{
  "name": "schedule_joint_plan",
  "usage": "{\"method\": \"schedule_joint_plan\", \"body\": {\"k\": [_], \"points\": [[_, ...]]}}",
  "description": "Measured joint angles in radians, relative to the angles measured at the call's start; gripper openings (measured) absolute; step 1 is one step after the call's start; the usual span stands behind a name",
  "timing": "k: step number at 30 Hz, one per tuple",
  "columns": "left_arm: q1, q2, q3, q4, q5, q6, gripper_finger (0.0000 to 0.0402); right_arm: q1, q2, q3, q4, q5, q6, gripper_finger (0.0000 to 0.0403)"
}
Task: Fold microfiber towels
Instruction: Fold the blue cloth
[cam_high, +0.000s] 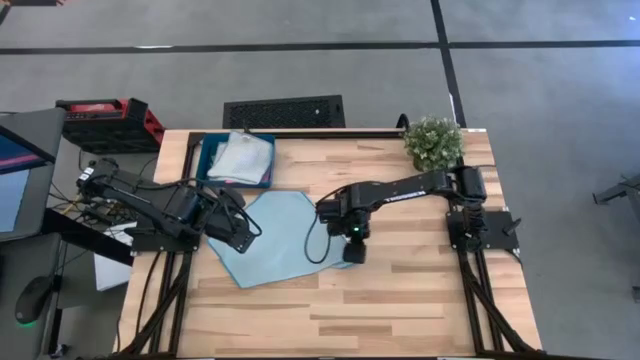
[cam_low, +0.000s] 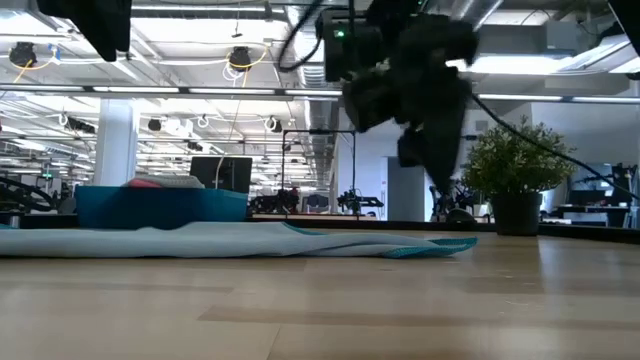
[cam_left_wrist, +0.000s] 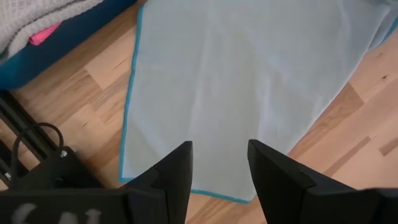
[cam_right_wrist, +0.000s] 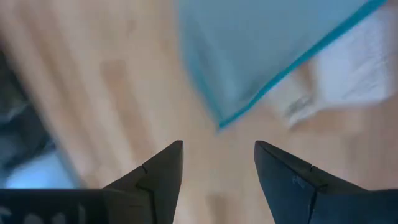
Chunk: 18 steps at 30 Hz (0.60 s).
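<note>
Jaws on both grippers are standing open, gripping nothing. From above, the left gripper (cam_high: 238, 232) and right gripper (cam_high: 353, 245) are hovering at opposite edges of the light blue towel (cam_high: 280, 238), which is lying flat on the table (cam_high: 400, 290). Low down, the towel (cam_low: 240, 240) is lying before the teal tray (cam_low: 160, 207). Wrist views are showing open fingers (cam_left_wrist: 174, 177) (cam_right_wrist: 158, 171) over its corners.

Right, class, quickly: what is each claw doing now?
Left claw: open, empty, above the light blue towel.
Right claw: open, empty, near the towel's corner.
</note>
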Motion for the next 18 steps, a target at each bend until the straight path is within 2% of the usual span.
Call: {"method": "schedule_joint_plan", "body": {"k": [3,11,13,18], "points": [[-0.008,0.0,0.0,0.0,0.0,0.001,0.0147,0.003,0.025,-0.003,0.01,0.074,0.08,0.0221],[-0.029,0.0,0.0,0.003,0.001,0.001,0.0147,0.021,0.084,0.005,0.1,0.071,0.206,0.0221],[-0.034,0.0,0.0,0.002,0.001,0.001,0.0147,0.032,0.087,-0.004,0.039,0.075,0.212,0.0221],[-0.046,0.0,0.0,0.003,0.001,0.001,0.0147,0.058,0.105,-0.004,0.047,0.086,0.228,0.0221]]}}
